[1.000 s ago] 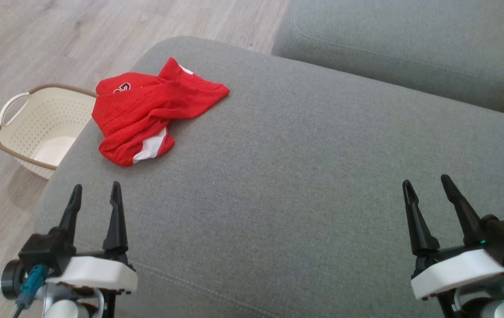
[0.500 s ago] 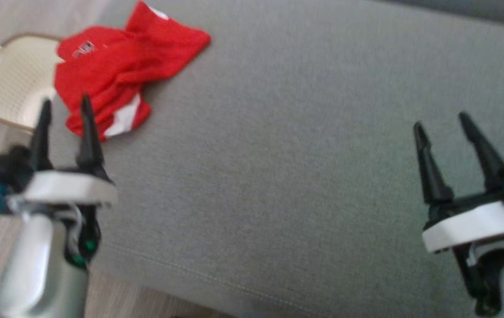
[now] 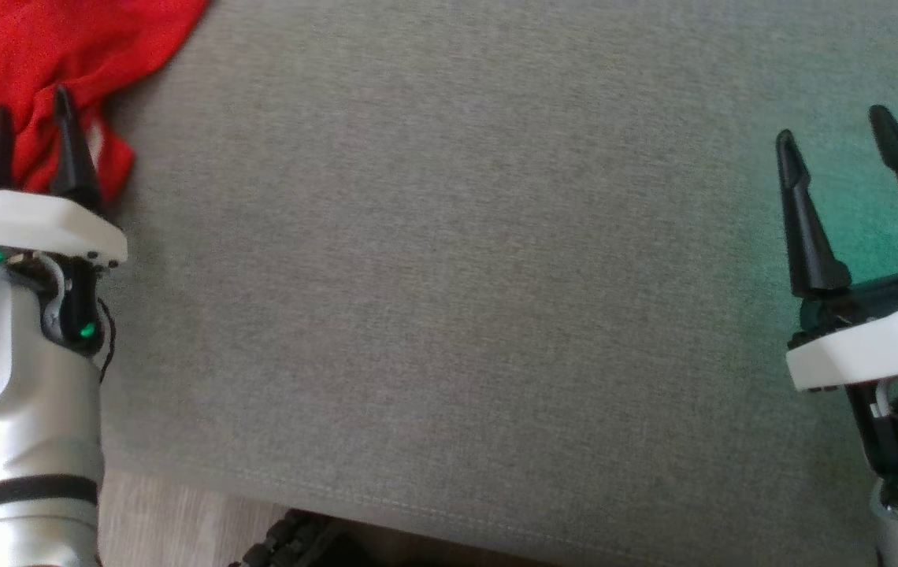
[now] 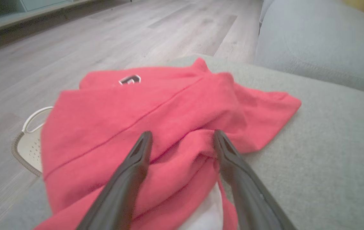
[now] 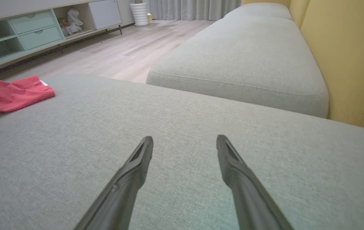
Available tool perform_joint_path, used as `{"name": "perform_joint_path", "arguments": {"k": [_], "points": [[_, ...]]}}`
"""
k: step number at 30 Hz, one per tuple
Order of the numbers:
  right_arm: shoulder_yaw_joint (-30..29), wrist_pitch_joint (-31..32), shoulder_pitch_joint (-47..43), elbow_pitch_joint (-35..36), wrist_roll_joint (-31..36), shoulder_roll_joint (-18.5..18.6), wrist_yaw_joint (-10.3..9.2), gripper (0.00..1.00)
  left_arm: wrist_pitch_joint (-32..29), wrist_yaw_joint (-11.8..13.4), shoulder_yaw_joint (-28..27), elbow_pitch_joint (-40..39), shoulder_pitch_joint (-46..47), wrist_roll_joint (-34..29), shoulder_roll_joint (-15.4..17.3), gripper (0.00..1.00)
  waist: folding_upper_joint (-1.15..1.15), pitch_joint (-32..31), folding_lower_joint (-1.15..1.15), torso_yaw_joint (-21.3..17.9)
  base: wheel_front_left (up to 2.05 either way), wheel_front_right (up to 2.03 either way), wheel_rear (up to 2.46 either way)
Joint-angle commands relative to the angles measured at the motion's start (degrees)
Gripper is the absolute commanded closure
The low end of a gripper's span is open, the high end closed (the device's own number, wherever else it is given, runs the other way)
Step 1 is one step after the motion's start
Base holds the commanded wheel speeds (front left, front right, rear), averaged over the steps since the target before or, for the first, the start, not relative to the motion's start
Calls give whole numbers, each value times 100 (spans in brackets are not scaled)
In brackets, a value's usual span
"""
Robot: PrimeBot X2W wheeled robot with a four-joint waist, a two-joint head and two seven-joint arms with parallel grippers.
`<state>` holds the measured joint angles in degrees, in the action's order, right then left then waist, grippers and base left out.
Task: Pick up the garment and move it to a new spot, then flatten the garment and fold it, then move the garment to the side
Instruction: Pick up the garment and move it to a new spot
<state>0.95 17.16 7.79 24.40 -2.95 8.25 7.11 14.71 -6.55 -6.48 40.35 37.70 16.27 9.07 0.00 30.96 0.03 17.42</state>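
Note:
The garment (image 3: pixel 39 47) is a crumpled red shirt with white trim, lying at the far left of the grey cushion (image 3: pixel 449 260). In the left wrist view the garment (image 4: pixel 156 111) shows a small badge near its top. My left gripper (image 3: pixel 30 118) stands open, its two dark fingertips over the garment's near edge, with red cloth seen between them (image 4: pixel 182 137). My right gripper (image 3: pixel 831 126) is open above bare cushion at the right, far from the garment (image 5: pixel 9 92), with nothing between its fingers (image 5: pixel 185 140).
A cream perforated basket (image 4: pixel 30 143) sits on the wooden floor beside the cushion's left end, partly under the garment's edge. A second grey cushion (image 5: pixel 249 57) lies beyond the gap, against a yellow backrest (image 5: pixel 345 57). A low cabinet with drawers (image 5: pixel 25 32) stands across the floor.
The head camera has tipped down and shifted, so the garment now sits at the top left corner. My left gripper has reached forward to the garment's near edge. Both grippers stay open.

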Motion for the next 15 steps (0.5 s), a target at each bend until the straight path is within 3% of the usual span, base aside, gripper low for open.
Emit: {"name": "perform_joint_path", "arguments": {"k": [1, 4, 5, 6, 7, 15], "points": [[138, 21, 67, 267, -5, 31, 37, 0, 29, -24, -210, 170, 105, -65, 396, 0, 0, 158, -3, -186, 0, 0, 0], [109, 9, 84, 266, -16, 13, 37, 0, 29, -67, -156, 837, 325, -87, 563, 0, 0, 189, -3, -224, 0, 0, 0], [80, -1, 82, 263, -24, -6, 37, 0, 29, -74, -126, 980, 383, -98, 592, 20, 0, 187, -3, -226, 0, 0, 0], [57, -8, 80, 262, -27, -13, 37, 0, 29, -79, -78, 1072, 429, -132, 632, 68, 0, 188, -3, -225, 0, 0, 0], [36, -15, 80, 260, -28, -18, 37, 0, 29, -83, -52, 1117, 464, -151, 663, 100, 0, 188, -3, -220, 0, 0, 0], [-61, -201, 105, 109, -89, -98, 37, 0, 29, -91, -314, 178, 186, -306, 772, 100, 0, -112, -3, -159, 0, 0, 0]]}}
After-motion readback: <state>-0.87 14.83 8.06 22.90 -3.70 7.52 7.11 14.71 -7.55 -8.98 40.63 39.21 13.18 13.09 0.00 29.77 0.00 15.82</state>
